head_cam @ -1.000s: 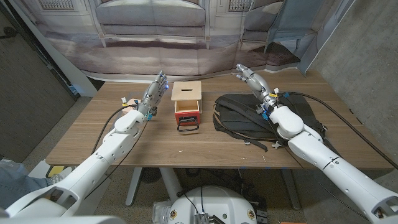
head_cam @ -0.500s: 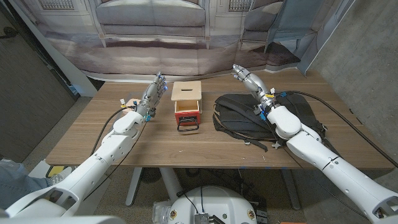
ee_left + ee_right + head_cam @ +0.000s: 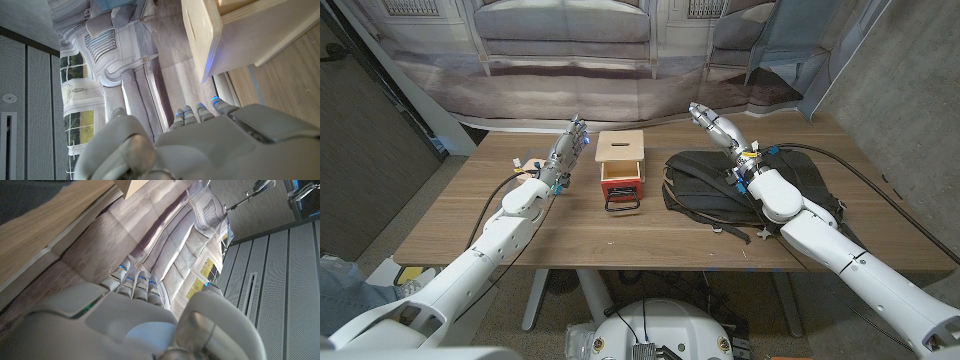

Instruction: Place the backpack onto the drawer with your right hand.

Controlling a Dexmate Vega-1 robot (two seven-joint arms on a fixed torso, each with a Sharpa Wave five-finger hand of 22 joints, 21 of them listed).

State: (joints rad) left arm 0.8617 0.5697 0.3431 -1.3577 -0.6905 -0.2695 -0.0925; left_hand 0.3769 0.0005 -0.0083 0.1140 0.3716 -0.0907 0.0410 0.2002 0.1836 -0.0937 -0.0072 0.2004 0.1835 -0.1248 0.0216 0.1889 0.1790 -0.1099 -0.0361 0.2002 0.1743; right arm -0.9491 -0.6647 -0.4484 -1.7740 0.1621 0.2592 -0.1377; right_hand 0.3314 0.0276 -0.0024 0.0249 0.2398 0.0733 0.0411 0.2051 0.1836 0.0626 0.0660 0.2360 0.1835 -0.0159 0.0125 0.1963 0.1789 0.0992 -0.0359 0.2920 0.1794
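The backpack point(image 3: 720, 190) lies flat and dark on the wooden table point(image 3: 470, 215), at about three o'clock from the drawer point(image 3: 621, 169), a small wooden box with a red front and a black handle. My right hand point(image 3: 713, 125) hangs above the backpack's far edge, fingers straight and apart, grasping nothing. My left hand point(image 3: 572, 143) stands at nine o'clock from the drawer, just beside it, fingers extended and released, nothing in them
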